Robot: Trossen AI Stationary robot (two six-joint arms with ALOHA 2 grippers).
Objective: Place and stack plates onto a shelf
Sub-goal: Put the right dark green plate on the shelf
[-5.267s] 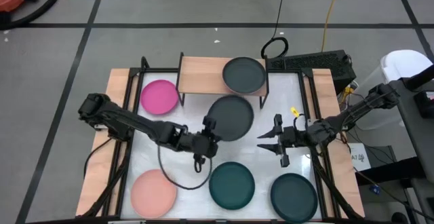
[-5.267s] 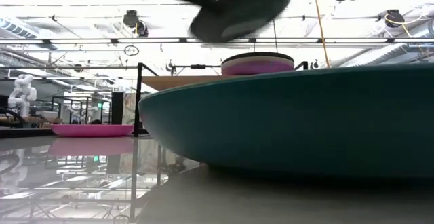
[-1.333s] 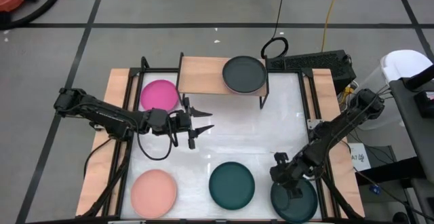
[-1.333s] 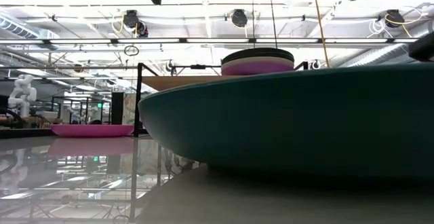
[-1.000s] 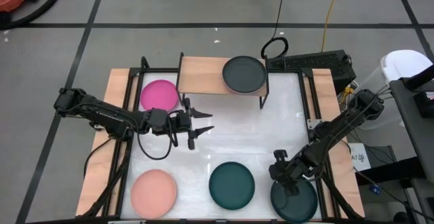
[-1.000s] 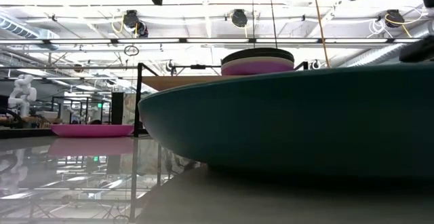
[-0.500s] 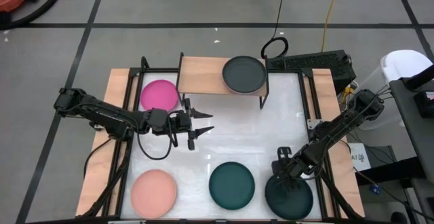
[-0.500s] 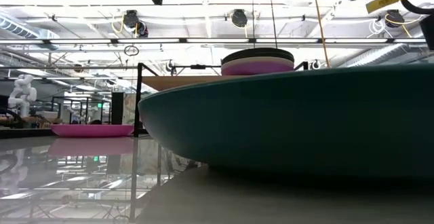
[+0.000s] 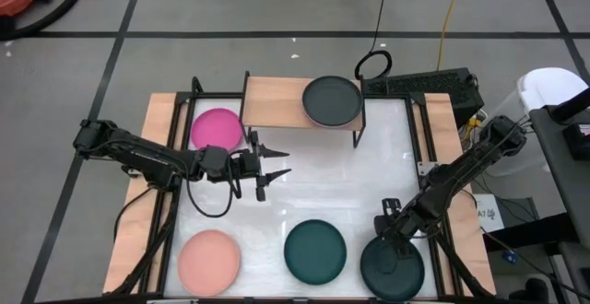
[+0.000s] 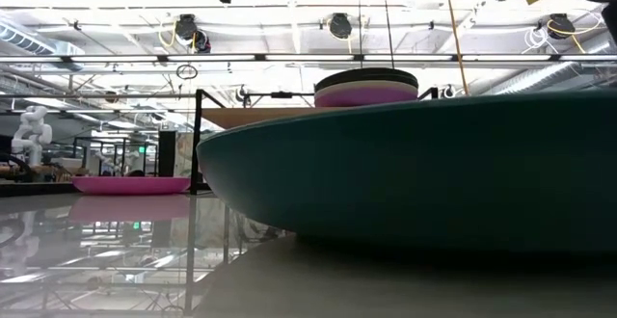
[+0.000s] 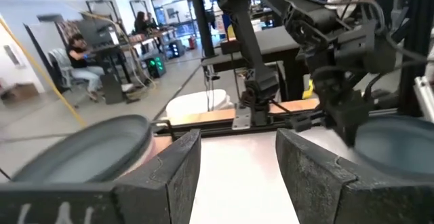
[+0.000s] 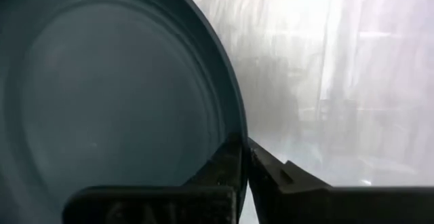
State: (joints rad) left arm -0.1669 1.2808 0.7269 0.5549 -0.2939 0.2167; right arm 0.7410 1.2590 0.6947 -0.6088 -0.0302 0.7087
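1. Gripping: right gripper (image 9: 388,233) clamped on the dark teal plate (image 9: 392,267) rim, front right of the table (image 9: 369,170).
2. Plate shifted slightly left versus a second ago.
3. Left gripper (image 9: 273,166) spread apart mid-table, unmoved.

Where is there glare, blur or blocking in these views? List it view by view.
High view: sharp, with soft glare on the white table. Low view: a near teal plate fills the middle right of the picture, bright ceiling lights glare above, and the tabletop mirrors the room. Left wrist view: the plate at the left edge is soft. Right wrist view: the table is washed out beyond the teal plate.
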